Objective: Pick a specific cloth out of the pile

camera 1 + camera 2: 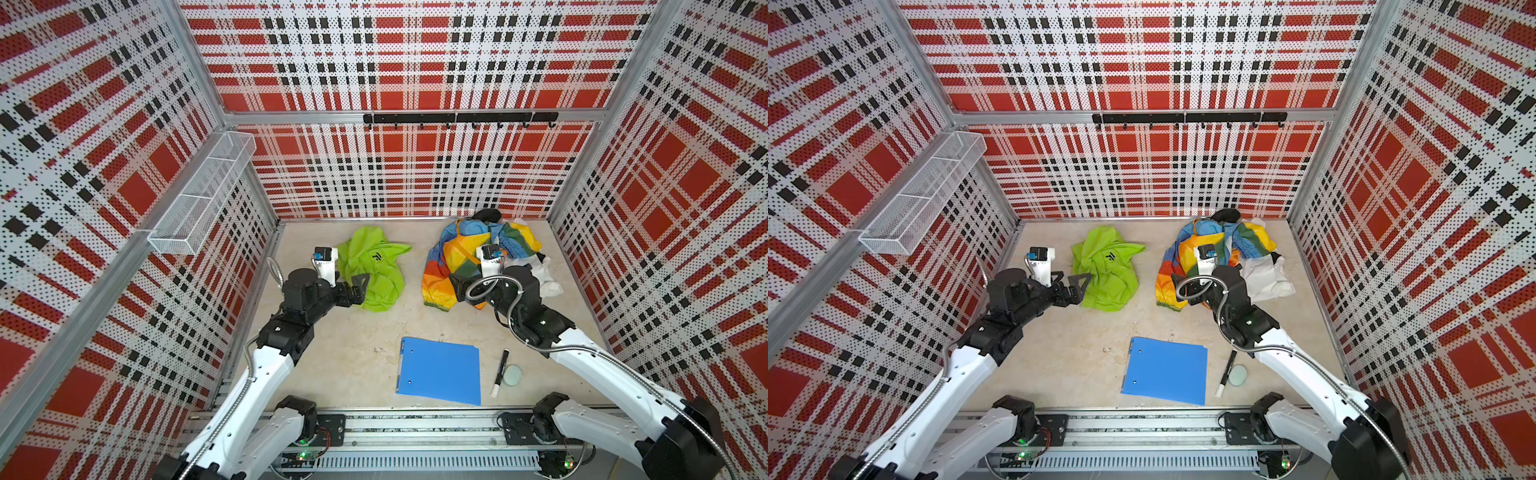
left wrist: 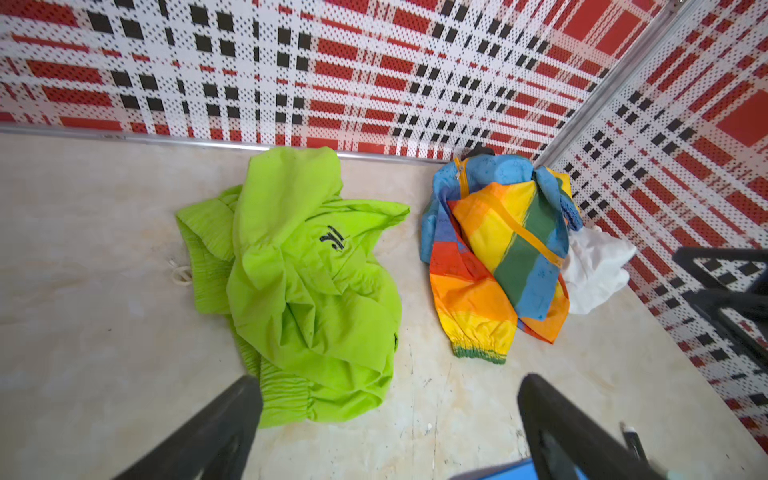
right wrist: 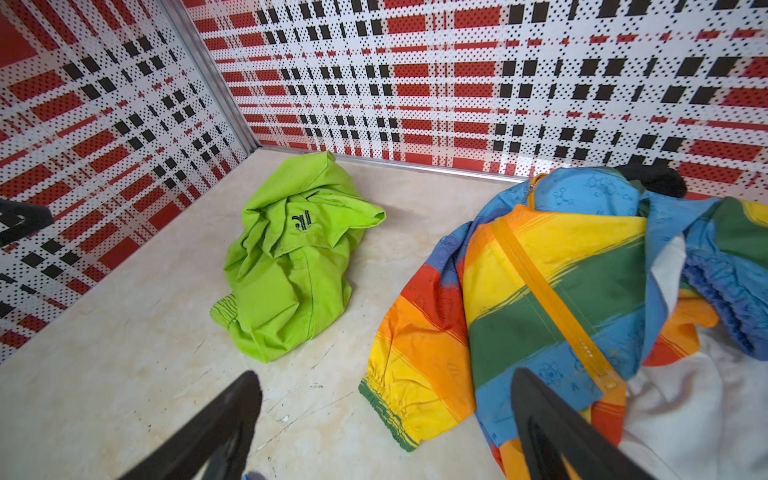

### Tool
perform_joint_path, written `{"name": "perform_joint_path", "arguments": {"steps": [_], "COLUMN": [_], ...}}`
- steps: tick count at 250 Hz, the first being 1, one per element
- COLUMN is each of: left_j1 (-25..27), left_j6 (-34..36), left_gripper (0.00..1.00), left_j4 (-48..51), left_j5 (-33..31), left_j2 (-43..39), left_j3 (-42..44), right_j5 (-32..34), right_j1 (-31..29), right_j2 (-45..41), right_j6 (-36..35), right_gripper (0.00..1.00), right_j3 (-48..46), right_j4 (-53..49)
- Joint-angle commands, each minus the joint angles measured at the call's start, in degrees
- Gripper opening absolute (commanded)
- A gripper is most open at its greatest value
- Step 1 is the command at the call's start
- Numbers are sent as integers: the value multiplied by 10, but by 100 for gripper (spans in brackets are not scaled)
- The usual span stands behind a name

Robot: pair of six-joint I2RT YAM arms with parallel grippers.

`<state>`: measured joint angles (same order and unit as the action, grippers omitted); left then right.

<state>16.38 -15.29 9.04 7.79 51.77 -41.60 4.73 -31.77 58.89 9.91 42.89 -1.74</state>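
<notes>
The lime green cloth (image 1: 374,270) (image 1: 1106,270) with a small black logo lies crumpled by itself on the table, left of the pile and apart from it. The pile (image 1: 465,257) (image 1: 1187,257) sits at the back right: a rainbow-patchwork garment with white and black pieces. My left gripper (image 1: 359,286) (image 2: 388,382) hangs open at the cloth's (image 2: 307,282) near left edge, with nothing between its fingers. My right gripper (image 1: 461,289) (image 3: 384,376) is open and empty just above the rainbow garment's (image 3: 561,291) near sleeve. The cloth (image 3: 291,266) also shows in the right wrist view.
A blue folder (image 1: 440,370) lies at the front middle, with a black marker (image 1: 500,372) and a pale round disc (image 1: 512,374) to its right. The white cloth (image 1: 548,278) lies beside the right wall. A wire basket (image 1: 199,199) hangs on the left wall and a hook rail (image 1: 457,118) on the back wall.
</notes>
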Motion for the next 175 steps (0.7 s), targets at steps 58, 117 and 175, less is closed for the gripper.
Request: {"name": "perform_joint_path", "arguments": {"steps": [58, 117, 175], "left_j1": [-29, -157, -153], "left_j6": [19, 32, 111], "left_gripper": [99, 99, 99], "left_j4": [-190, -315, -431], "left_j5": [-181, -106, -143], "left_j2": [39, 26, 104], "left_j3": [101, 197, 233], "right_j5": [148, 185, 137], "right_j1": [18, 48, 137], "right_j2": [-98, -131, -132], "right_j6": [14, -26, -44], "right_gripper": [100, 100, 100], "right_j3": [-73, -124, -172], "right_j4": [-13, 14, 78]}}
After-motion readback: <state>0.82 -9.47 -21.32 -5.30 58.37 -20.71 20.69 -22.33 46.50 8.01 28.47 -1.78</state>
